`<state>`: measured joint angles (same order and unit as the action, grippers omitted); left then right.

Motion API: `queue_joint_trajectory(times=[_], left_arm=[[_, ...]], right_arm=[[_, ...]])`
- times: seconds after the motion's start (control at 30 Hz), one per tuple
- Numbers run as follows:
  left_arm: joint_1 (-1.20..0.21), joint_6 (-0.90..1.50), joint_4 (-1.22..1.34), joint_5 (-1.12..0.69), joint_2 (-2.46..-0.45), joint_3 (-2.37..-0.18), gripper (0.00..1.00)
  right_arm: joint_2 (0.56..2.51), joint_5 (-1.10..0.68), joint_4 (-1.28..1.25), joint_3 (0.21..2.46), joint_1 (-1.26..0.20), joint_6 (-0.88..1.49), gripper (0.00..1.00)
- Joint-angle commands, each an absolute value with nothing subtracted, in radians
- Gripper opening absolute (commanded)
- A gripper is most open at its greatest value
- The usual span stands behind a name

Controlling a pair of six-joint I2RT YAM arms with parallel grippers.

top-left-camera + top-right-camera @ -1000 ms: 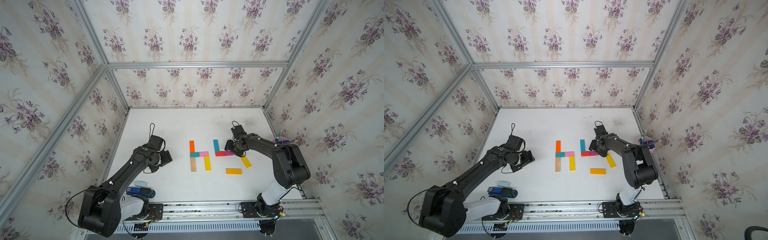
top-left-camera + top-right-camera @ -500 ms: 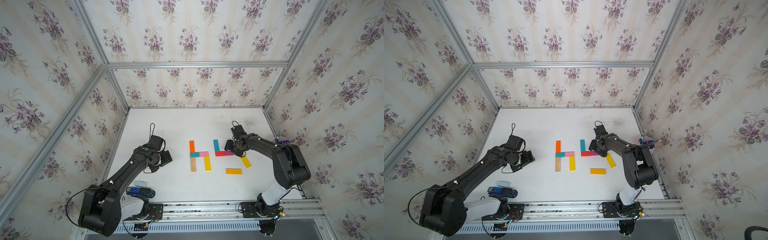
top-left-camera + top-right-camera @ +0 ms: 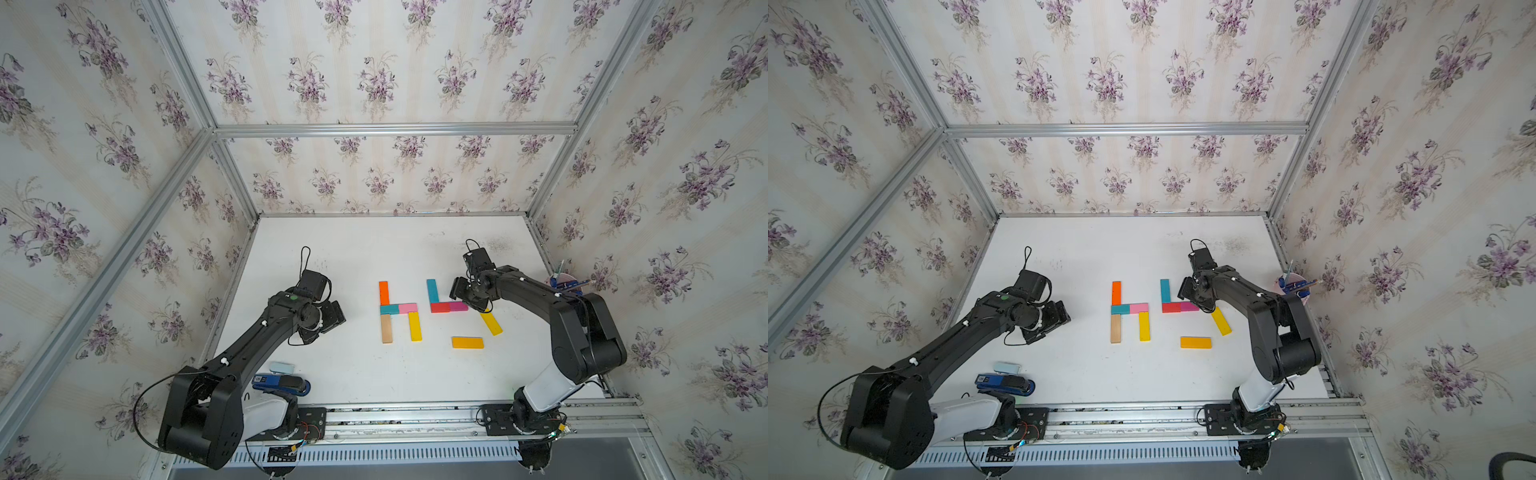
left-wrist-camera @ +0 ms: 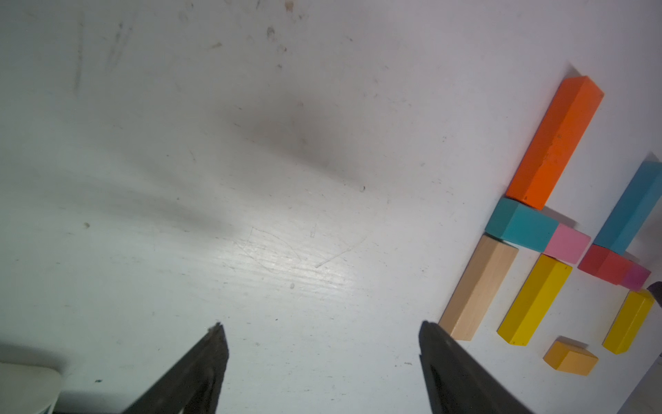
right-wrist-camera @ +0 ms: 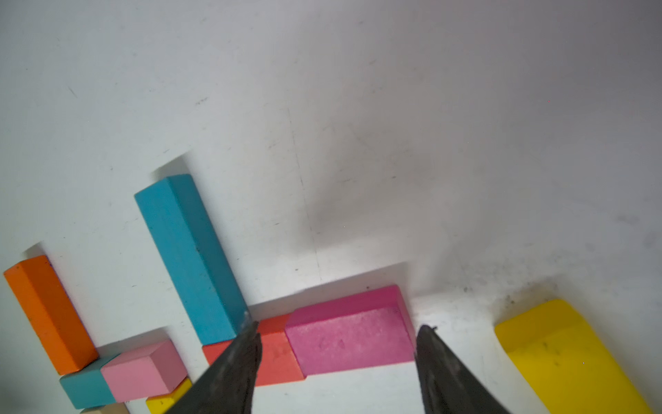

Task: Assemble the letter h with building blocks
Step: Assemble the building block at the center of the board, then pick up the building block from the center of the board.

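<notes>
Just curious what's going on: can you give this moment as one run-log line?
left gripper: open, empty | right gripper: open, straddling magenta block | second letter h: incomplete

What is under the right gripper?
The magenta block lies flat on the table between the right gripper's open fingers. One finger hides part of the adjoining red block. Whether the fingers touch the magenta block cannot be told.

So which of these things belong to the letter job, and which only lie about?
Job: the h of five blocks; teal block, red block, magenta block, yellow block, orange-yellow block.
Lying about: stapler, pale pad, pen cup.
</notes>
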<state>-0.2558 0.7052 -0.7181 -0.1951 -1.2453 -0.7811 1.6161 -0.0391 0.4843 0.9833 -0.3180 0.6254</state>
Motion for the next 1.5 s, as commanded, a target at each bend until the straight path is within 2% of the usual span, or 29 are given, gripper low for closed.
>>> queue_joint_trajectory(times=[0.0, 0.1, 0.23, 0.4, 0.57, 0.97, 1.27, 1.47], left_arm=[[-0.256, 0.693, -0.725, -0.195, -1.242, -0.796, 0.86], [-0.255, 0.694, -0.72, -0.197, -1.245, -0.797, 0.86], [-0.255, 0.696, -0.708, -0.204, -1.263, -0.801, 0.86], [-0.255, 0.698, -0.712, -0.209, -1.258, -0.805, 0.86], [-0.256, 0.693, -0.723, -0.197, -1.238, -0.796, 0.86], [-0.256, 0.697, -0.708, -0.202, -1.249, -0.785, 0.86], [-0.255, 0.693, -0.708, -0.199, -1.252, -0.782, 0.86], [-0.256, 0.696, -0.706, -0.195, -1.249, -0.776, 0.86]], right_arm=[[1.527, 0.055, 0.578, 0.973, -0.332, 0.605, 0.72], [1.436, 0.098, 0.635, 0.92, -0.352, 0.604, 0.74], [1.348, 0.054, 0.627, 0.792, -0.361, 0.622, 0.76], [1.364, -0.031, 0.555, 0.682, -0.362, 0.641, 0.76], [1.394, -0.042, 0.529, 0.646, -0.369, 0.661, 0.75], [1.304, -0.001, 0.632, 0.642, -0.652, 0.854, 0.75], [1.304, 0.105, 0.82, 0.792, -0.732, 0.736, 0.8], [1.34, 0.165, 0.938, 0.828, -0.913, 0.749, 0.79]])
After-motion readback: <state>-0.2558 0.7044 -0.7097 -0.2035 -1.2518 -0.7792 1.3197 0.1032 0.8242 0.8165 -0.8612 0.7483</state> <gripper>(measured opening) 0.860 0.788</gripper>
